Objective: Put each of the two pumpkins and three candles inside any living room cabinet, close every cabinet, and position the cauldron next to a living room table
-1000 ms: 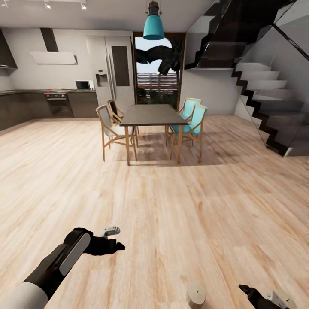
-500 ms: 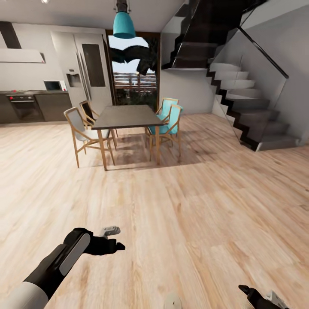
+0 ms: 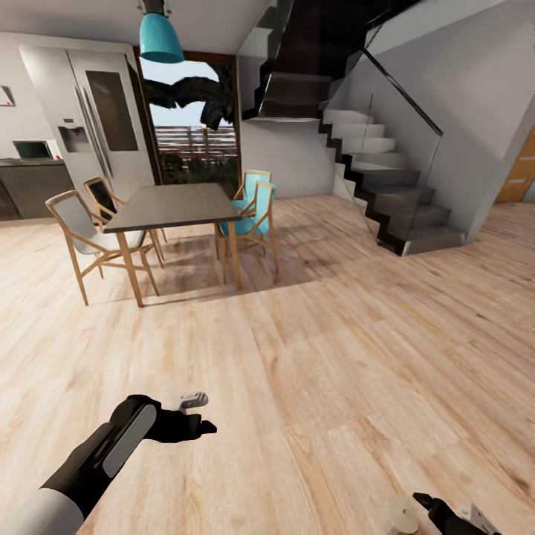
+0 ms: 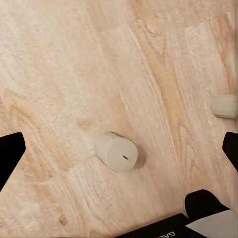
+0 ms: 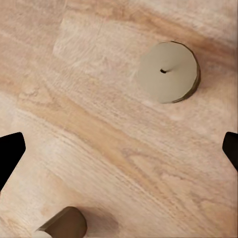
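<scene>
A beige candle [image 4: 117, 152] stands upright on the wood floor, straight below my open left gripper [image 4: 120, 151], whose black fingertips [image 4: 10, 153] stand far apart at the frame edges. Another candle [image 4: 225, 106] sits off to one side. Under my open right gripper [image 5: 120, 151] a candle [image 5: 168, 72] stands upright with its wick showing, and a second one [image 5: 64, 224] lies near the frame edge. In the head view a candle [image 3: 401, 515] rests on the floor just beside the right gripper [image 3: 446, 513]. The left gripper [image 3: 199, 414] hangs over a candle, empty.
A dark dining table [image 3: 174, 206] with teal and white chairs [image 3: 253, 215] stands ahead to the left. A staircase with a glass rail [image 3: 386, 186] rises at the right. A fridge [image 3: 96, 119] and kitchen units line the back left wall. Wood floor [image 3: 334, 357] spreads between.
The whole head view has swung to the right, so the dining table and kitchen slid left in the picture. Both arms keep their pose. A floor candle now shows beside the right gripper.
</scene>
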